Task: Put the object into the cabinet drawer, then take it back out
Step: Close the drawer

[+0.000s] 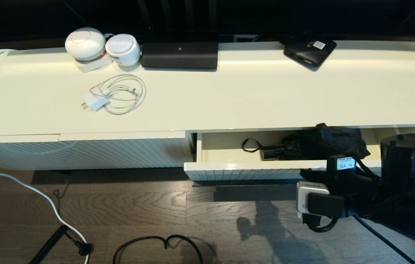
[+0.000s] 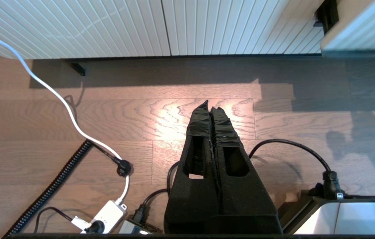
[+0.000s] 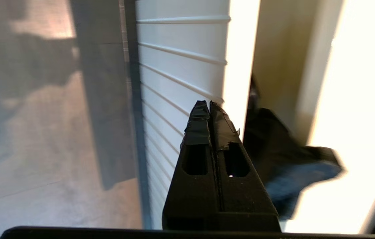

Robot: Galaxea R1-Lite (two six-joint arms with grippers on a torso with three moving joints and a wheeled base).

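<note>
The cabinet drawer (image 1: 229,169) stands partly pulled out at the cabinet's right half, and its glossy cream inside shows. The black folding umbrella (image 1: 324,141) lies in it, handle (image 1: 271,152) and wrist loop (image 1: 249,145) pointing left. My right gripper (image 1: 304,171) is shut and empty. It sits at the top edge of the ribbed drawer front (image 3: 180,83), in front of the umbrella (image 3: 273,146). In its own view the right gripper (image 3: 209,103) has its taped fingertips pressed together. My left gripper (image 2: 209,104) hangs shut and empty over the wooden floor, out of the head view.
On the cabinet top lie a white charger with coiled cable (image 1: 115,95), two round white devices (image 1: 84,43), a black slab (image 1: 179,55) and a flat black box with a white sticker (image 1: 310,51). Cables (image 2: 74,116) and a power strip (image 2: 107,215) lie on the floor.
</note>
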